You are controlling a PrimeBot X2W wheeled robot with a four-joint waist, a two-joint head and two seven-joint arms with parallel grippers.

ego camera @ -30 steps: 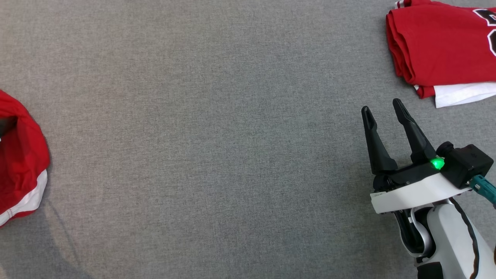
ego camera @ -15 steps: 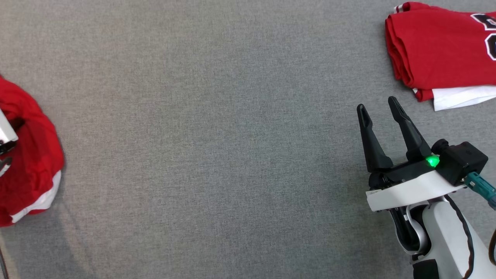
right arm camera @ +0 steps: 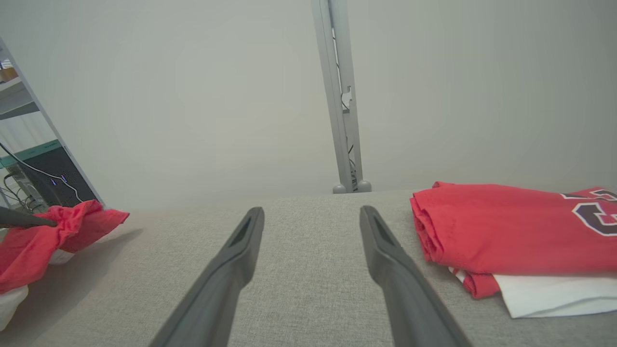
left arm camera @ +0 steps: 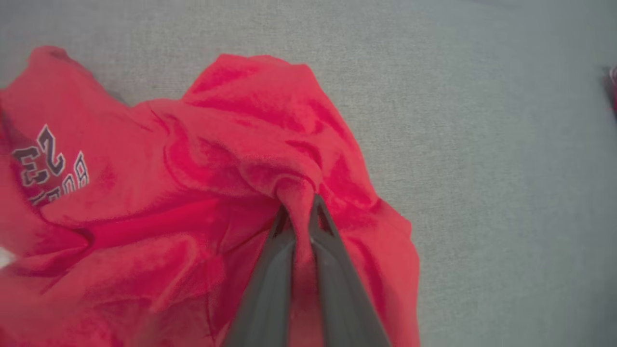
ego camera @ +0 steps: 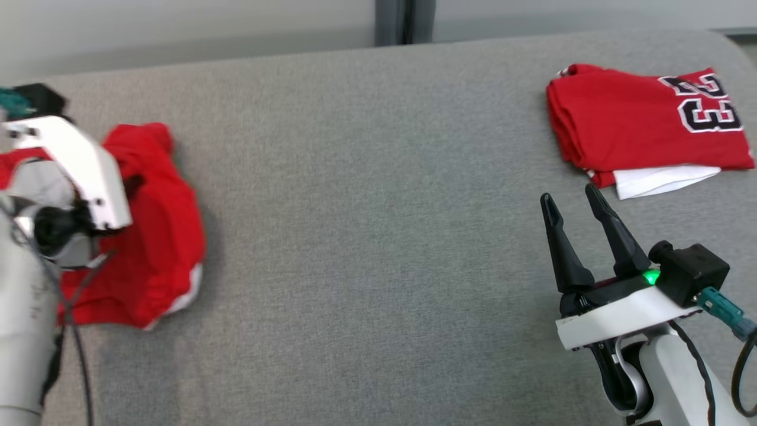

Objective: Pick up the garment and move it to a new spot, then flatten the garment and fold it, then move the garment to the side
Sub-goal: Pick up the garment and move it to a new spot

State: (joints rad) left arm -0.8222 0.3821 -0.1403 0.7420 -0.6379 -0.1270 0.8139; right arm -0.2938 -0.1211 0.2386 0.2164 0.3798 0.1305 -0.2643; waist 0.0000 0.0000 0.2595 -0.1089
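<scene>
The garment [ego camera: 159, 236] is a crumpled red jersey with white trim, lying at the left of the grey cloth-covered table [ego camera: 366, 207]. In the left wrist view my left gripper [left arm camera: 300, 212] is shut on a raised fold of the garment [left arm camera: 241, 144], and the cloth is bunched between the fingertips. In the head view the white left wrist [ego camera: 83, 171] covers part of the heap. The right wrist view shows the same garment [right arm camera: 43, 236] at far left. My right gripper [ego camera: 571, 198] hovers open at the lower right, holding nothing, and its fingers [right arm camera: 241, 246] stand well apart.
A folded stack of red jerseys [ego camera: 627, 124] with a white one [ego camera: 662, 179] beneath lies at the back right, just beyond my right gripper. The table's far edge meets a pale wall with a grey post [right arm camera: 337, 96]. A shelf with equipment [right arm camera: 43, 168] stands far left.
The head camera has shifted, bringing the table's far edge and the left arm into view. My left gripper has gone from open to shut on the garment. The right gripper stays open.
</scene>
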